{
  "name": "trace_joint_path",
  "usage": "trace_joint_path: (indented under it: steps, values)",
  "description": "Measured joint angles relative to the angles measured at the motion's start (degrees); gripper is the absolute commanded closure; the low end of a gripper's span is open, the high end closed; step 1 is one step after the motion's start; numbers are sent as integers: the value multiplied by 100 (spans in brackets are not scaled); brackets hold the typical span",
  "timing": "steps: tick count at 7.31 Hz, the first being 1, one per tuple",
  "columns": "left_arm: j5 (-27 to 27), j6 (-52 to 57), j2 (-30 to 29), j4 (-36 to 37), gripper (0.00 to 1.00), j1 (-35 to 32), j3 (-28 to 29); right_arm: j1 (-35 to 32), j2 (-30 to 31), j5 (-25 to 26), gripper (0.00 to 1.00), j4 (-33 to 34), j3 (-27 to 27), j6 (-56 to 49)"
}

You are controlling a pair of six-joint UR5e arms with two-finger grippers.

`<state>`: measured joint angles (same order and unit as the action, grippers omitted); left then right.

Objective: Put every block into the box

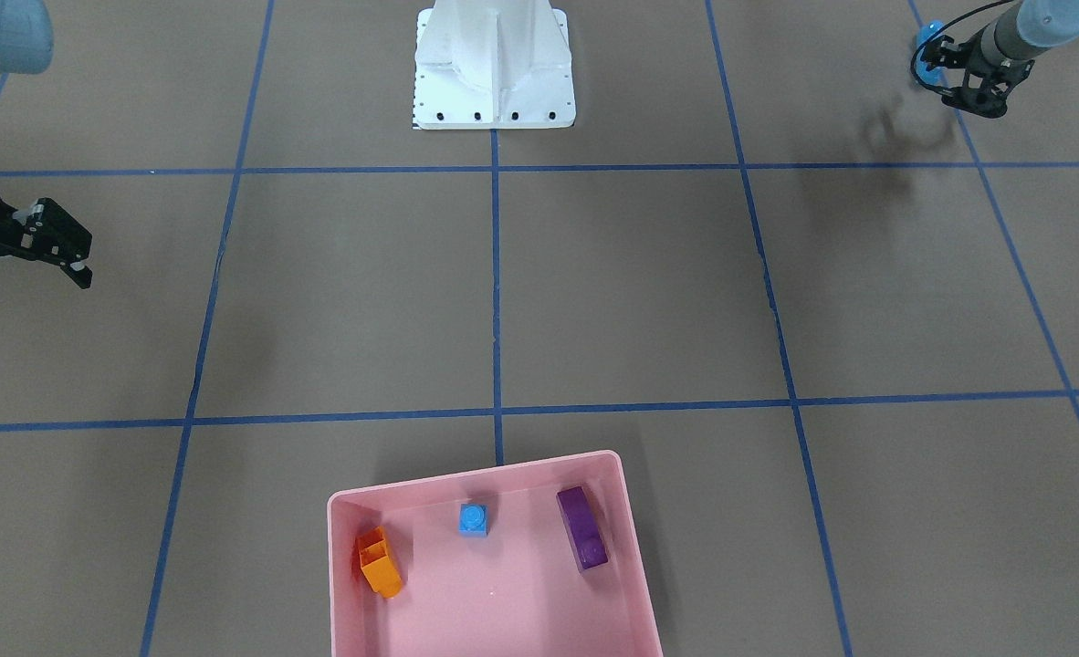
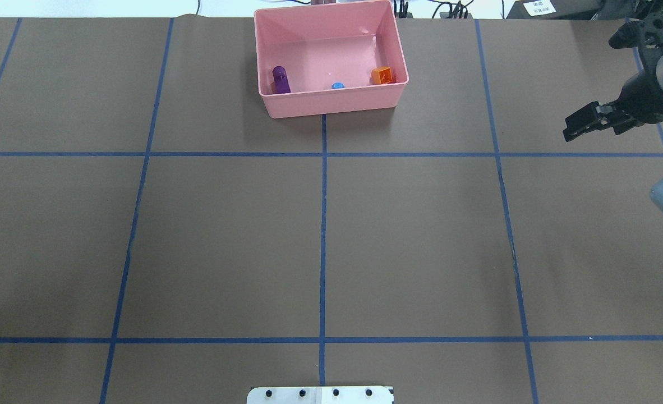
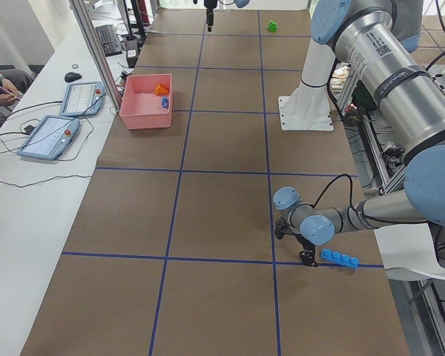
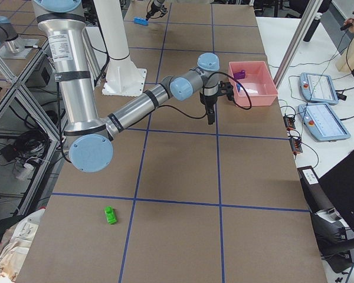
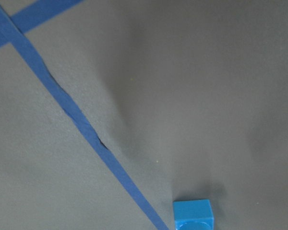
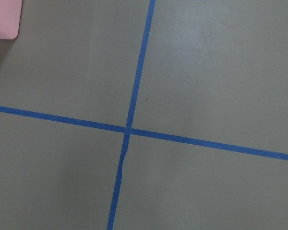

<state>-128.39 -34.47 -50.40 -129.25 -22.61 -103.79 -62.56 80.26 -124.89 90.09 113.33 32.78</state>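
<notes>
The pink box (image 1: 635, 584) stands at the table's far side and holds the orange block (image 1: 380, 563), the small blue block (image 1: 473, 519) and the purple block (image 1: 582, 527). The long blue block (image 3: 340, 259) lies on the table right beside my left gripper (image 3: 307, 258), which hangs low over it, open and empty (image 1: 978, 96). One end of that block shows in the left wrist view (image 5: 193, 215). The green block (image 4: 110, 215) lies alone far out on my right side. My right gripper (image 1: 37, 274) is open and empty, hovering beside the box (image 2: 581, 126).
The white robot base (image 1: 494, 68) stands at the table's near middle. Blue tape lines grid the brown table. An operators' bench with two tablets (image 3: 59, 119) runs behind the box. A corner of the box (image 6: 5, 19) shows in the right wrist view.
</notes>
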Motion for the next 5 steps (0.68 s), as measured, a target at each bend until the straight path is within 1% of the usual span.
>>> trace_joint_path:
  steps: [1, 2, 3, 5]
  values:
    - [-1, -174, -80, -2, 0, 158, 25, 3, 3, 0, 1, 0, 1, 0]
    - [5, -447, -203, -7, 4, 391, 61, 5, 11, 0, 1, 0, 10, 0]
    - [16, -673, -286, -54, 21, 616, 119, 6, 18, -2, 1, 2, 38, 1]
    - [32, -809, -310, -346, 65, 834, 409, 6, 24, -8, 1, 31, 111, 11]
